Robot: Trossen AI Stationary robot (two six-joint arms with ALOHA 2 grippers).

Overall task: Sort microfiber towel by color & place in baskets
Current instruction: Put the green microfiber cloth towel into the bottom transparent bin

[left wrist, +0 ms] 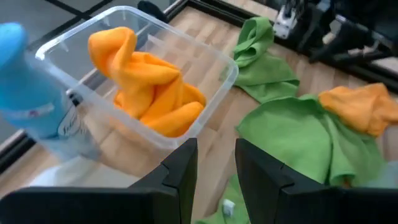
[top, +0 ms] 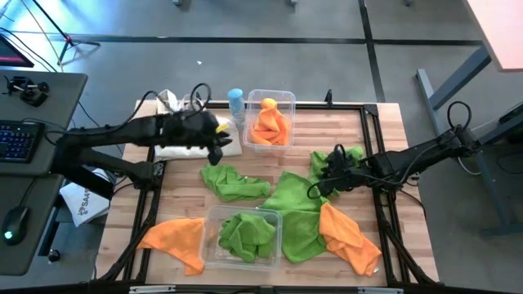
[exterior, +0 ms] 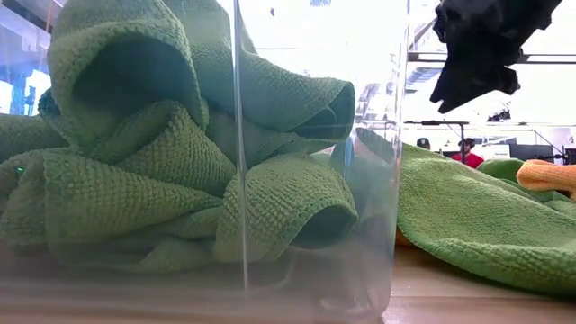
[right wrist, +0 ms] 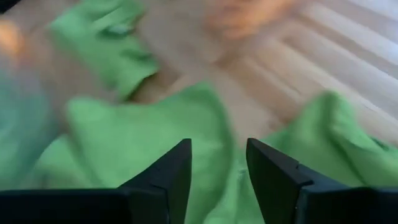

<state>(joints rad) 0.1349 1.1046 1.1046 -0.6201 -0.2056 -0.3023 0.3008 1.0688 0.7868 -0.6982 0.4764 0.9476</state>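
The left gripper (top: 216,143) is held beside the clear plastic bin of orange cloths (top: 270,124), fingers (left wrist: 180,171) slightly apart and empty. A second clear bin of green cloths (top: 243,236) is seen at the bench's (top: 384,131) front edge. The right gripper (top: 320,181) is extended over a spread green microfiber cloth (top: 292,200), fingers (right wrist: 171,171) parted.

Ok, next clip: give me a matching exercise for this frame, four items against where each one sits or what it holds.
Items:
1. far basket
2. near basket
3. blue bottle
4. left gripper

Descriptions:
A. holds green towels
B. stands just left of the far basket
C. holds orange towels
D. empty, over the table's far left part

Pairs: 1-C, 2-A, 3-B, 4-D
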